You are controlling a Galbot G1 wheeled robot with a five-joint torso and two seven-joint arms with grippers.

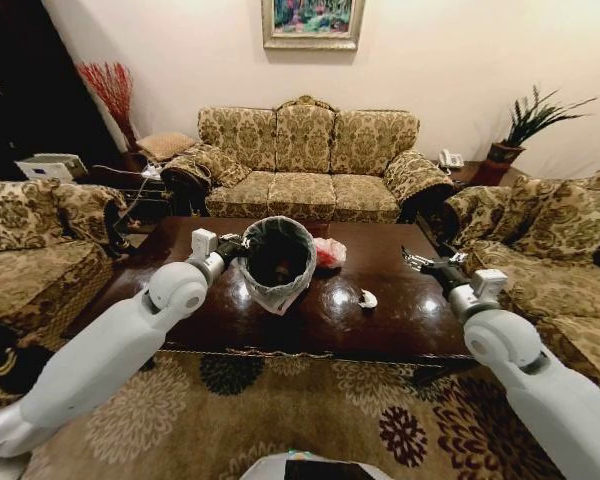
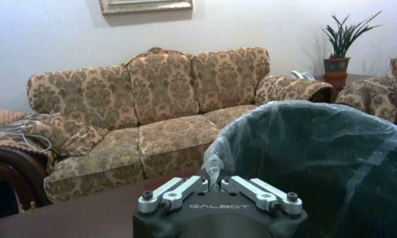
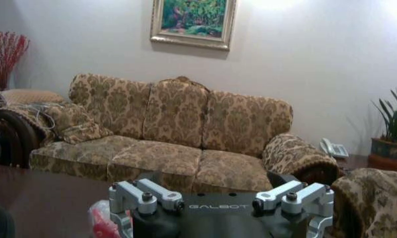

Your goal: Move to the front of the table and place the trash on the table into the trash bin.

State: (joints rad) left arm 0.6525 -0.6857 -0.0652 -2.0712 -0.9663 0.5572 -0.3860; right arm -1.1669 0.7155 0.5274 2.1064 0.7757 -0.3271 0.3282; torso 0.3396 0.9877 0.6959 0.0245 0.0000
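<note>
The trash bin point(image 1: 277, 262) hangs tilted above the table point(image 1: 380, 310), its liner rim pinched by the left gripper point(image 2: 214, 184). The right gripper point(image 1: 412, 260), fingers spread, hovers above bare tabletop, well apart from the white scrap point(image 1: 368, 298).

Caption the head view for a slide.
Left gripper holds the black liner-bagged trash bin tilted over the glossy dark wood table; right gripper hovers open.

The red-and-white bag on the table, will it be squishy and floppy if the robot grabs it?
Probably yes. The red-and-white bag looks like crumpled thin plastic, so it should squash between fingers rather than hold its shape. It seems small and light, so a nudge would likely slide it across the glossy table. It lies flat beside the trash bin held by the left gripper, so rolling seems unlikely.
</note>
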